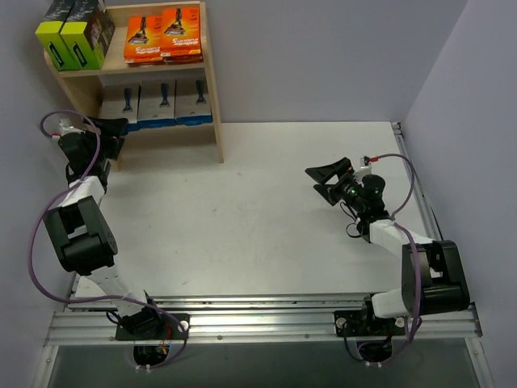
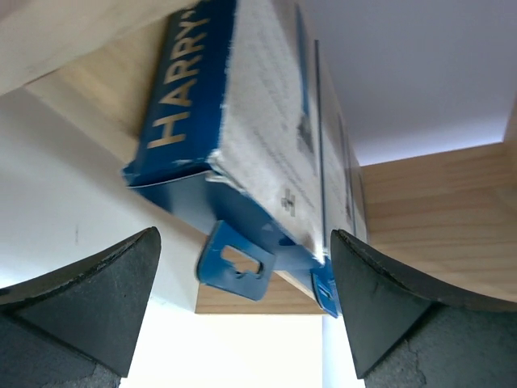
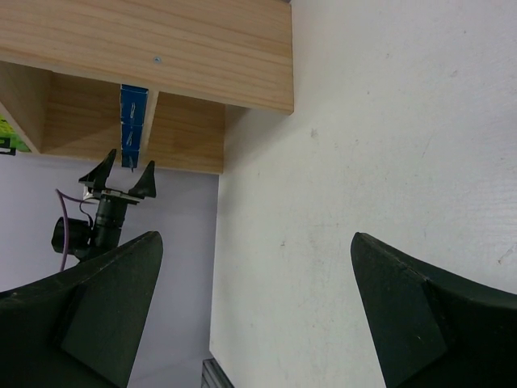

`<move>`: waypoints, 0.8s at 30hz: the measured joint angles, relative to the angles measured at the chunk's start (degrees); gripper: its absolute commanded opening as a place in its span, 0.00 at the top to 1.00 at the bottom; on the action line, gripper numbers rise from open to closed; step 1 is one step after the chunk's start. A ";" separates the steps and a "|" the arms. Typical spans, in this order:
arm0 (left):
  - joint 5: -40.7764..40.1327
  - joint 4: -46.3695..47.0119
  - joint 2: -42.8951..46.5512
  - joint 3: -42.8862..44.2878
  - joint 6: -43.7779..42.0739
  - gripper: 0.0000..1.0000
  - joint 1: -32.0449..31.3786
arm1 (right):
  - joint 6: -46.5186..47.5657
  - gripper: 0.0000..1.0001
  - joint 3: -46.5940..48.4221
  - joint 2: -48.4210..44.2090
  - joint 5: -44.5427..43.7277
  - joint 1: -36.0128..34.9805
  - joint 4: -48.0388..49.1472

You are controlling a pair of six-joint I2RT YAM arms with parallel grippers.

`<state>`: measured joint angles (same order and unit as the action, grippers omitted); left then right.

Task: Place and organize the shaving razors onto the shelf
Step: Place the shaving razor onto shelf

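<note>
The wooden shelf [image 1: 213,97] stands at the back left. Its top tier holds black boxes with lime-green sides [image 1: 74,32] and orange packs [image 1: 163,34]. Grey cards with a blue razor [image 1: 153,103] stand in a row on the lower tier. My left gripper [image 1: 111,128] is at the left end of that row, open. In the left wrist view its jaws [image 2: 246,311] stand wide apart around the blue hang tab of a grey card [image 2: 258,121] without pressing on it. My right gripper [image 1: 327,179] hangs open and empty over the table, pointing toward the shelf [image 3: 161,48].
The white table [image 1: 242,210] stretches between the shelf and the right arm. Grey walls close in behind and on both sides. A metal rail [image 1: 258,319] carrying the arm bases runs along the near edge.
</note>
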<state>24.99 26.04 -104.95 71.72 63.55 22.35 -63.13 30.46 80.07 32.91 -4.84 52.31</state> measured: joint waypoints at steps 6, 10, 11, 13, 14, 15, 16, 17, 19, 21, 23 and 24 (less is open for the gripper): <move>2.12 1.60 0.55 0.00 0.02 0.06 0.72 | 0.55 0.02 0.00 -2.64 -0.17 0.00 -3.06; 2.97 1.49 1.90 0.00 0.00 0.06 1.44 | 0.90 0.02 0.00 -5.25 -0.55 0.00 -4.98; 3.17 1.42 2.34 -0.02 0.00 0.06 1.62 | 0.94 0.02 0.00 -5.86 -0.57 0.00 -5.31; 3.65 1.18 3.48 -0.13 0.00 0.06 1.95 | 1.11 0.02 0.00 -7.10 -0.61 0.00 -6.27; 3.91 1.07 4.17 -0.28 -0.02 0.06 2.10 | 1.18 0.01 0.00 -7.65 -0.61 0.00 -6.62; 4.13 0.74 4.94 -0.55 -0.07 0.06 2.25 | 1.25 0.01 0.00 -8.22 -0.66 0.00 -7.08; 4.42 0.35 5.66 -0.81 -0.22 0.06 2.43 | 1.33 0.00 0.00 -8.79 -0.70 0.00 -7.58; 4.70 -0.07 6.47 -1.09 -0.39 0.06 2.62 | 1.46 0.00 -0.02 -9.42 -0.74 0.00 -8.13; 5.29 -1.25 8.52 -2.43 -1.03 0.06 3.15 | 1.86 0.00 -0.02 -10.73 -0.79 0.00 -9.44; 5.57 -2.95 10.82 -3.98 -1.68 0.06 3.72 | 2.51 0.00 -0.02 -12.11 -0.92 0.00 -11.10; 5.95 -5.42 13.86 -5.75 -2.86 0.06 4.46 | 3.56 0.00 -0.02 -13.20 -0.94 0.00 -12.85; 6.08 -6.80 15.32 -6.40 -3.48 0.06 4.79 | 4.26 0.00 -0.02 -13.49 -0.92 0.00 -13.86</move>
<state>31.07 19.25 -89.62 65.32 60.07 27.14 -58.87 30.44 66.59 31.99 -4.84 38.46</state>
